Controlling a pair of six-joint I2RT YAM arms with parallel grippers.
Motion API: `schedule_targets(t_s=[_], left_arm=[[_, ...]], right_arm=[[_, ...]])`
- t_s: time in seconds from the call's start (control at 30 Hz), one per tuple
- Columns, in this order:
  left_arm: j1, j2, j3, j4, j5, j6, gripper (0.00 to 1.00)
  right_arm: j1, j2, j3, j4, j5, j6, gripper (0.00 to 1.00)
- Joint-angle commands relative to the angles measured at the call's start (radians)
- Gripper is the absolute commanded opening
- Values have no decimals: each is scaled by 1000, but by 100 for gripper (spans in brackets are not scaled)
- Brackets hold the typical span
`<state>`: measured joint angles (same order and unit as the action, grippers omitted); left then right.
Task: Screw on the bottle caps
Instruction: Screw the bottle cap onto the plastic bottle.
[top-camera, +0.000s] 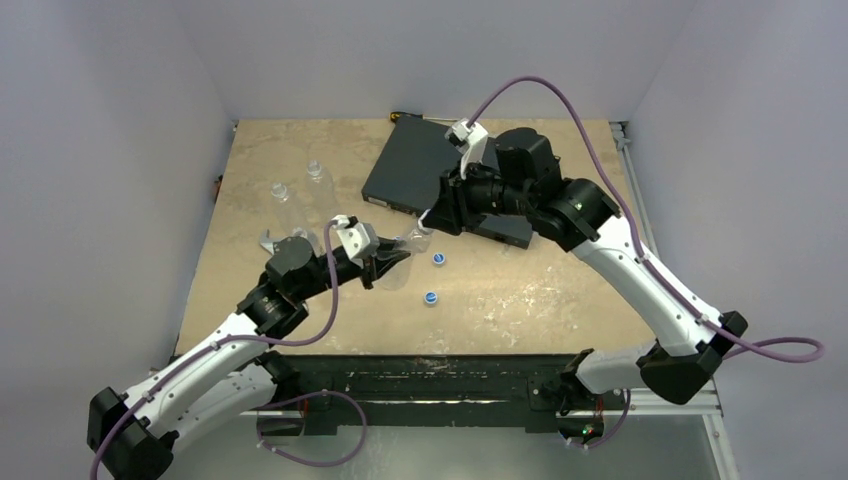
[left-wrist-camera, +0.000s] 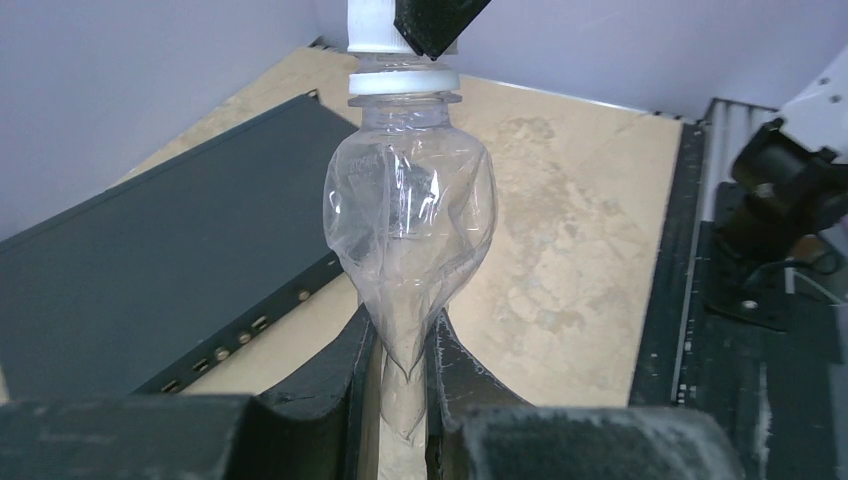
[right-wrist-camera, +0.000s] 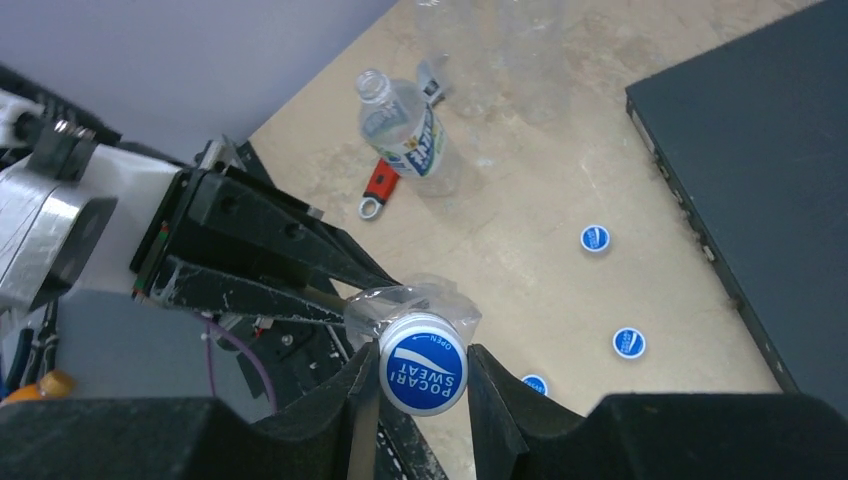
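Observation:
My left gripper (top-camera: 390, 262) is shut on the crushed lower body of a clear bottle (left-wrist-camera: 410, 215) and holds it above the table, neck pointing toward the right arm. My right gripper (right-wrist-camera: 420, 368) is shut on a blue cap (right-wrist-camera: 424, 364) with a white rim, and the cap sits on that bottle's neck. In the left wrist view the cap (left-wrist-camera: 383, 28) shows at the top, under a right fingertip (left-wrist-camera: 437, 22). Three loose blue caps (right-wrist-camera: 595, 238) (right-wrist-camera: 628, 343) (right-wrist-camera: 534, 384) lie on the table. A labelled bottle (right-wrist-camera: 405, 135) stands uncapped at the left.
A flat black box (top-camera: 415, 170) lies at the back centre, close behind the right gripper (top-camera: 428, 225). Two clear bottles (top-camera: 280, 192) (top-camera: 318, 176) stand at the back left. A red-handled wrench (right-wrist-camera: 378, 190) lies by the labelled bottle. Two caps (top-camera: 438, 258) (top-camera: 431, 298) lie right of the left gripper.

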<state>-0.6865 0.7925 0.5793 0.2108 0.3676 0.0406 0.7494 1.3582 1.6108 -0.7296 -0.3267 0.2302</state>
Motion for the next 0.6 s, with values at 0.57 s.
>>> schedule_targets(t_s=[0.57], left_arm=[[-5, -40, 83, 331, 201, -269, 0]], right_arm=[[21, -61, -55, 83, -338, -164, 0]])
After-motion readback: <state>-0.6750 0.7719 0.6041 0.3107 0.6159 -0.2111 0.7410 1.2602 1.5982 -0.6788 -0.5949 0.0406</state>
